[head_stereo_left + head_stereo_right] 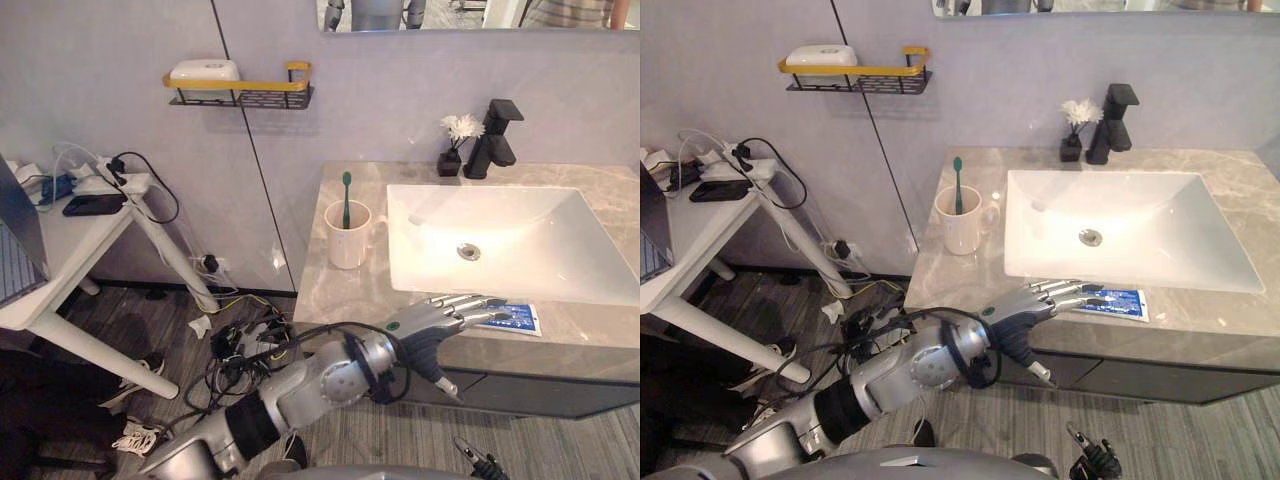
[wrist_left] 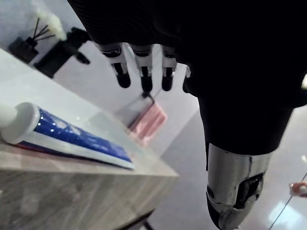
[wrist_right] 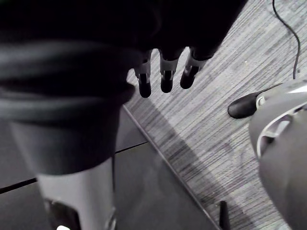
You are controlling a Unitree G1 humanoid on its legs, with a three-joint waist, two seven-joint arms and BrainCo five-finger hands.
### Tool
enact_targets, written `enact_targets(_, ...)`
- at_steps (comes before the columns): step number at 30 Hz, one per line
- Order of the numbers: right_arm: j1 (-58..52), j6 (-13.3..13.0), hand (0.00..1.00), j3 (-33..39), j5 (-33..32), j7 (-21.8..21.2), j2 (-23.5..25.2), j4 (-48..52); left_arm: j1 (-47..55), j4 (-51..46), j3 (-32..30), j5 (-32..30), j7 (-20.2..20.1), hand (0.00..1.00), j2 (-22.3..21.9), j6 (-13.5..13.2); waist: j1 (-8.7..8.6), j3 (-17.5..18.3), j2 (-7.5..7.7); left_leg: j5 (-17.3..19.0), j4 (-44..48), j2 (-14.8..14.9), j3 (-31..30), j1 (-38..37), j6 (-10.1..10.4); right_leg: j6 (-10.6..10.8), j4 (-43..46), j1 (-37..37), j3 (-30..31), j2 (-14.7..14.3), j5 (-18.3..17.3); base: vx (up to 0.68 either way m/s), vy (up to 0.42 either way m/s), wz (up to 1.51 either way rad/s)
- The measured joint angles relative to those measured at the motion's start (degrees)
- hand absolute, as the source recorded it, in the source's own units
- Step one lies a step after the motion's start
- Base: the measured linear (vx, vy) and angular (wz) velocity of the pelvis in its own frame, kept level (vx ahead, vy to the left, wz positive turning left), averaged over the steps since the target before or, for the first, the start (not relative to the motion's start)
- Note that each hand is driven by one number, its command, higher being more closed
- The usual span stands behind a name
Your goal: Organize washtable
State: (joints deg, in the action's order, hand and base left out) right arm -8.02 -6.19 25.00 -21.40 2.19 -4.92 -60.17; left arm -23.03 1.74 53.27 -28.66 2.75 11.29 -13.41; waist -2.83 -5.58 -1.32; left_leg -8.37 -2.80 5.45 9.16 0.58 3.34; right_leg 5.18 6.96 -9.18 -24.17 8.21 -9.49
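Left hand (image 1: 425, 325) is out flat over the counter's front edge, fingers straight, nothing in it. The toothpaste tube (image 1: 515, 318) lies right at its fingertips; contact I can't make out. It looks light, soft-bodied and slick, so I'd pinch across the stiffer end by the cap, not the squashy middle. The cup (image 1: 348, 240) with the toothbrush (image 1: 346, 198) stands well beyond the hand, toward the wall. Right hand (image 3: 166, 79) hangs low, fingers loose, empty.
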Motion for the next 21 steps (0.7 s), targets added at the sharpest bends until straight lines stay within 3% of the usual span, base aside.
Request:
enact_targets(10, -0.7, 0.1, 0.0, 0.6, 0.0, 0.1, 0.6, 2.2, -4.8, 5.1, 0.7, -2.1, -0.1, 0.0, -2.0, 2.2, -1.44, 0.0, 0.03, 0.0, -0.6, 0.4, 1.7, -1.1, 0.0, 0.0, -0.1, 0.4, 2.0, 0.0, 0.0, 0.0, 0.004, -0.1)
enact_targets(21, -1.5, 0.3, 0.0, 2.7, 0.0, 0.1, 1.4, 2.3, -8.5, 5.9, 0.4, -2.1, 0.0, 0.0, -2.1, 3.3, -1.6, 0.1, -0.19, 0.0, -1.1, 0.6, 3.0, -1.3, 0.0, -0.1, -0.1, 1.1, 3.2, -0.2, 0.2, 0.0, 0.0, -0.06)
